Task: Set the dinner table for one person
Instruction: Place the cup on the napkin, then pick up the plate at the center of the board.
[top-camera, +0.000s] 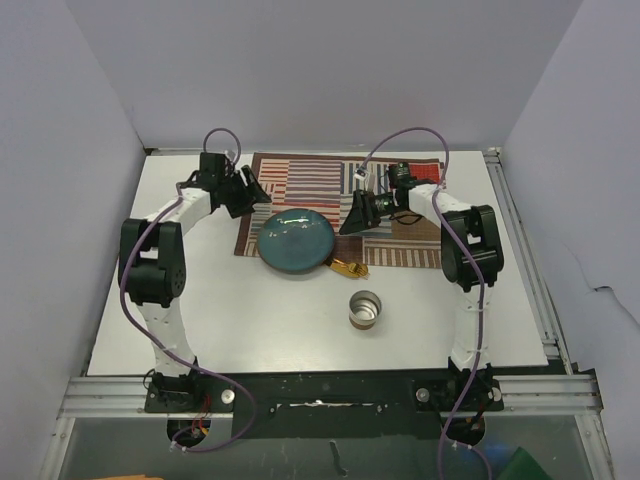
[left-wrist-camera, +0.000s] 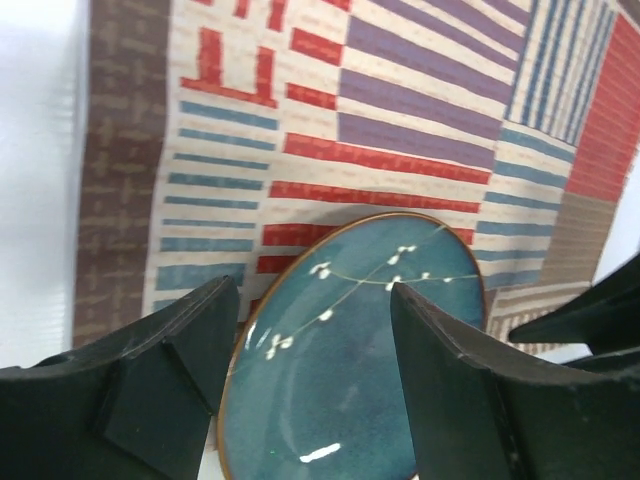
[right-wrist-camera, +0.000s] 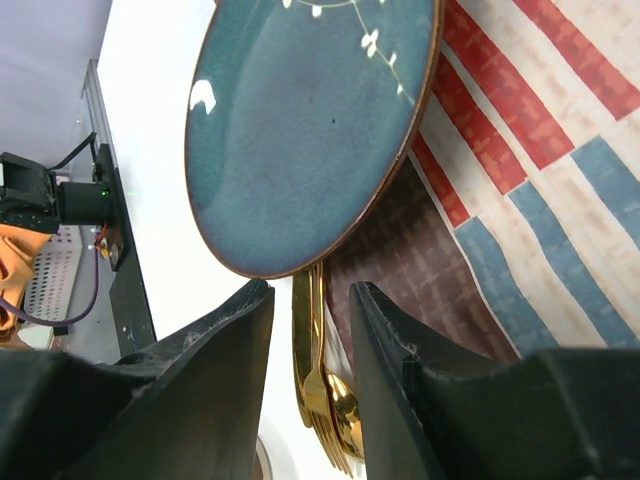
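From my remote station I saw the large plain white rectangular dinner table (top-camera: 200, 320) with aluminium rails filling the whole workspace, both arms reaching over it toward its far edge. The striped patchwork cloth placemat (top-camera: 320, 170) in red, blue, purple and brown lay along the middle of that far edge, a little skewed. The left gripper (left-wrist-camera: 312, 295) hung over the placemat's left edge with its black fingers spread wide and nothing between them; through the gap I looked down on the plate. The right gripper (right-wrist-camera: 310, 292) hovered over the right half of the placemat, its fingers parted by a narrower gap and clasping nothing. The round teal glazed plate (top-camera: 296, 240) with a brown rim and a white blossom sprig rested across the placemat's near left corner, partly on cloth and partly on bare tabletop. A small upright cylindrical metal cup (top-camera: 365, 309) stood on the bare surface, right of centre and closer to the near edge, apart from everything else. The gold-coloured cutlery (top-camera: 350, 268), a knife, fork and spoon side by side, lay just beside the plate's near right rim at the placemat's near edge.
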